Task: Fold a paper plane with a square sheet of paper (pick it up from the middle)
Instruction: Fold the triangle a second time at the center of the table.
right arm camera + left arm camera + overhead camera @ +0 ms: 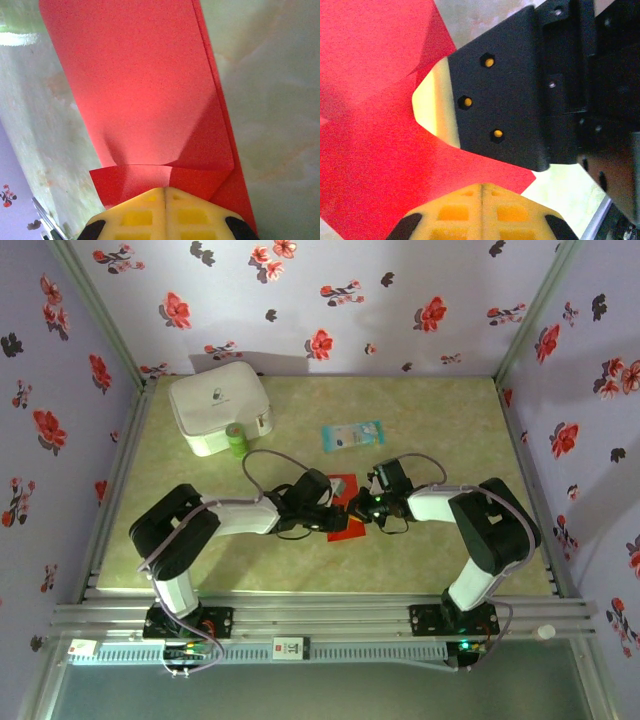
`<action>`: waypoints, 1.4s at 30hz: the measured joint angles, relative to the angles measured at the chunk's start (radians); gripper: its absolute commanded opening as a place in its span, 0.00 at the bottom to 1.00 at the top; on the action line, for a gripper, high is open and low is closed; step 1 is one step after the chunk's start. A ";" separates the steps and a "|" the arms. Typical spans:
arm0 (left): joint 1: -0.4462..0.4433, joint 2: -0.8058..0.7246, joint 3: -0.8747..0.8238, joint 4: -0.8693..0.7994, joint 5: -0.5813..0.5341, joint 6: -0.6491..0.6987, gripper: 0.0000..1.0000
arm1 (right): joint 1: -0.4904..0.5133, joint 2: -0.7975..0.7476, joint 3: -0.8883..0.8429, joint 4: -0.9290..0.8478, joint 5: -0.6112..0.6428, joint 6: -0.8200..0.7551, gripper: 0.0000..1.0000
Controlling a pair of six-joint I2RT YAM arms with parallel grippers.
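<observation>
Arms: two, reaching in from the left and the right so that their claws meet at the middle of the surface [430,440].
Square sheet of paper [145,90]: one, bright red and already folded into layers. It is at the middle of the surface, between the two claws and partly under them.
Folds on the sheet: the right wrist view shows a long panel with a second layer along its right edge, and a small flap turned over just at the fingertips.
Left claw [482,190]: its two yellow fingers are pressed together, and the tips touch the red sheet. I cannot tell if paper is between them.
Right claw [165,192]: its two fingers are together and at the right side of the red sheet, about halfway along it. In the left wrist view one pale finger of it lies flat on the paper.
White case [218,405]: one, at the far left of the surface, well apart from the sheet.
Green container [236,440]: one, small (a little cylinder), touching the front of the case.
Pale blue packet [352,435]: one, lying flat just beyond the claws.
</observation>
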 measured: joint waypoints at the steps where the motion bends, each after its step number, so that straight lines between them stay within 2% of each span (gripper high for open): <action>1: 0.000 0.007 0.005 -0.005 0.000 0.000 0.00 | 0.000 0.000 0.000 -0.001 0.001 0.000 0.00; 24: 0.000 0.034 -0.029 -0.020 -0.023 0.001 0.00 | 0.000 -0.002 0.000 -0.004 0.003 -0.002 0.00; 42: -0.001 -0.090 -0.177 0.003 -0.056 -0.003 0.00 | -0.004 -0.002 0.000 -0.011 0.000 -0.009 0.00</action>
